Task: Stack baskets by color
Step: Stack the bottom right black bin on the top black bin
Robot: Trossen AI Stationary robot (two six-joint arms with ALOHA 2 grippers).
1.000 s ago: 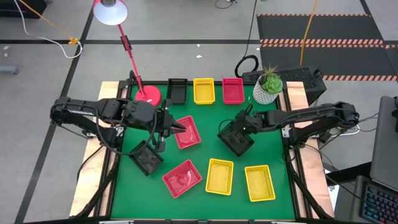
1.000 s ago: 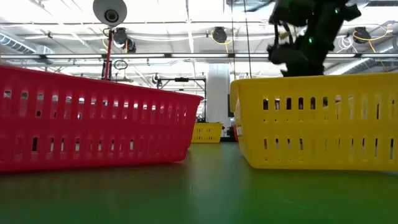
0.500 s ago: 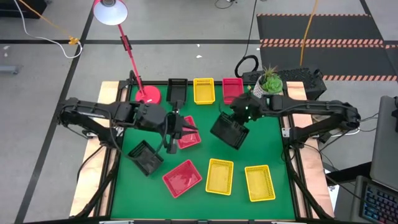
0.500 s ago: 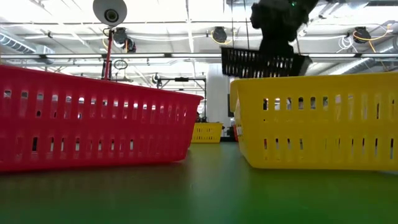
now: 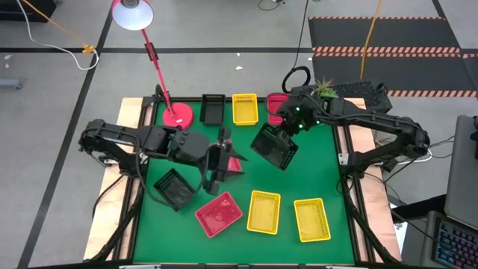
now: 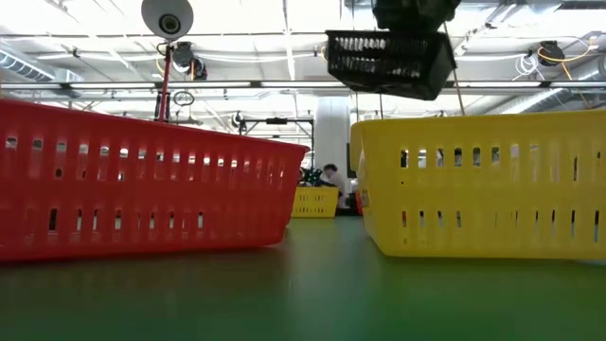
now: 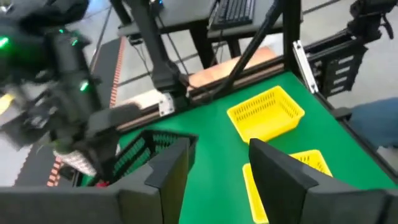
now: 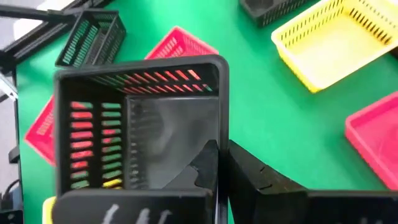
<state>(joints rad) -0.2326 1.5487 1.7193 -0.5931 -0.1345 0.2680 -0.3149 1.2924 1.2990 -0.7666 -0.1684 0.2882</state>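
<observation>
My right gripper (image 5: 284, 128) is shut on a black basket (image 5: 274, 147) that hangs high over the table's middle, well above the yellow baskets in the low view (image 6: 386, 62). My left gripper (image 5: 221, 161) is open over a red basket (image 5: 237, 163), most of which it hides. In the left wrist view nothing is between its fingers (image 7: 217, 155). It does not touch that basket. Another black basket (image 5: 175, 188) sits on the table at the left. A red one (image 5: 219, 213) and two yellow ones (image 5: 264, 211) (image 5: 311, 219) stand along the near side. My right gripper holds the black basket by one side wall, at its rim (image 8: 219, 134). One finger (image 8: 208, 163) is inside the basket and the other (image 8: 255, 177) outside. The fingers come slanting down from the table's far right. The basket hangs clear of the table, slightly tilted.
A far row holds a black basket (image 5: 213, 108), a yellow one (image 5: 245, 108) and a red one (image 5: 276, 101), which my right arm partly covers. A red lamp base (image 5: 178, 113) stands at the far left and a potted plant (image 5: 323, 90) at the far right.
My right gripper has risen and swung toward the far edge, and it has lifted the black basket off the table, high above the yellow baskets. My left gripper has moved toward the table's right edge, over the red basket.
</observation>
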